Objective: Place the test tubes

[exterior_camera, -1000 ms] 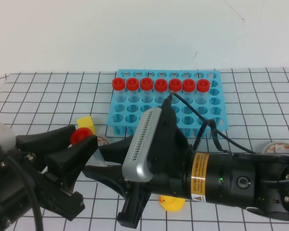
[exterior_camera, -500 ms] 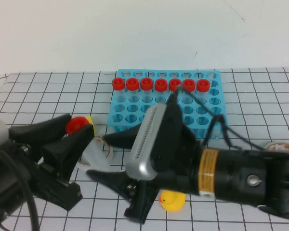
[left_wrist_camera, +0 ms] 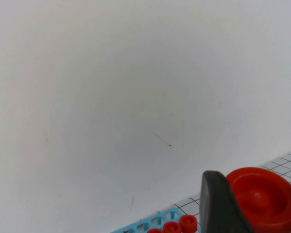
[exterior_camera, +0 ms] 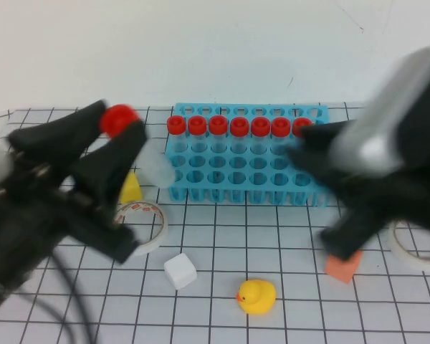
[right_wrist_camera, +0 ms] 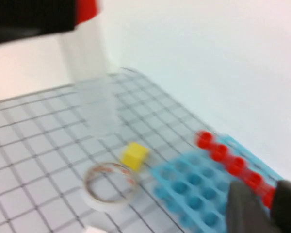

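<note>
Left gripper (exterior_camera: pixel 120 122) is up over the desk's (exterior_camera: pixel 287 244) left side, fingers clamped on a red-capped test tube (left_wrist_camera: pixel 259 199), its clear body slanting down beside the blue rack's (exterior_camera: pixel 247 175) left end! The rack sits mid-desk near the far edge with seven capped tubes (exterior_camera: pixel 238 127) along its back row. The right gripper (exterior_camera: pixel 312 201) hovers over the rack's right end, fingers spread and empty.

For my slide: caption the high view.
Left hand holds red-capped clear tube beside blue rack; right hand at its right end.
</note>
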Controlling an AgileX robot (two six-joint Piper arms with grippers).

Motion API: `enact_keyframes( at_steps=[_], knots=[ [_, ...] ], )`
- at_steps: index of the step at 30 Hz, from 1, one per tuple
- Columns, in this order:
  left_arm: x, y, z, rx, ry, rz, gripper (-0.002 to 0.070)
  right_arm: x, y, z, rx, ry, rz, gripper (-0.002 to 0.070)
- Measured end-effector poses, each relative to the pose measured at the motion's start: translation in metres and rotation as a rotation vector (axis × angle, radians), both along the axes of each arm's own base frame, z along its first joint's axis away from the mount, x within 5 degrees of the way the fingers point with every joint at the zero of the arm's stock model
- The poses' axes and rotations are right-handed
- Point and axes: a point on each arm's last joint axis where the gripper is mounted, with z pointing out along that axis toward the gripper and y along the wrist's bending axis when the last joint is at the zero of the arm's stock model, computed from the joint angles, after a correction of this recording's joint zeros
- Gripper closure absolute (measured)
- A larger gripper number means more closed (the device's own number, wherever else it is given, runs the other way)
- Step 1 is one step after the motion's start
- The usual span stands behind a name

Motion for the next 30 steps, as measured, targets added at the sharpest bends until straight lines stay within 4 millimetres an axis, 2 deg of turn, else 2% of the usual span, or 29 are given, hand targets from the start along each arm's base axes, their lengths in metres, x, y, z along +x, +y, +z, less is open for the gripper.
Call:
enact_keyframes(
  at_steps=[1,3,8,11,14,18,24,30],
  knots=[
    [0.004,-0.004,0.000,0.010,-0.006,-0.009,0.0409,-0.003,-0.008,0.005,0.005,0.007,-0.030,0.0549],
    [0.012,-0.013,0.000,0.037,-0.022,-0.030,0.0409,-0.011,-0.027,0.013,0.011,0.034,-0.103,0.0623],
    [0.040,-0.042,0.000,0.022,-0.020,-0.106,0.0409,-0.037,-0.071,0.031,0.066,0.082,-0.220,0.0669],
    [0.055,-0.059,-0.001,-0.003,-0.030,-0.169,0.0409,-0.055,-0.091,0.030,0.099,0.086,-0.212,0.0675],
    [0.071,-0.080,-0.005,0.011,-0.078,-0.247,0.0409,-0.071,-0.109,0.021,0.091,0.107,-0.205,0.0677],
    [0.094,-0.105,-0.017,0.026,-0.084,-0.317,0.0409,-0.084,-0.123,-0.006,0.038,0.202,-0.219,0.0678],
    [0.130,-0.134,-0.034,0.019,-0.034,-0.341,0.0409,-0.095,-0.129,-0.036,0.026,0.277,-0.191,0.0678],
    [0.168,-0.165,-0.054,0.051,-0.030,-0.365,0.0409,-0.096,-0.128,-0.058,-0.027,0.315,-0.185,0.0678]
  ],
)
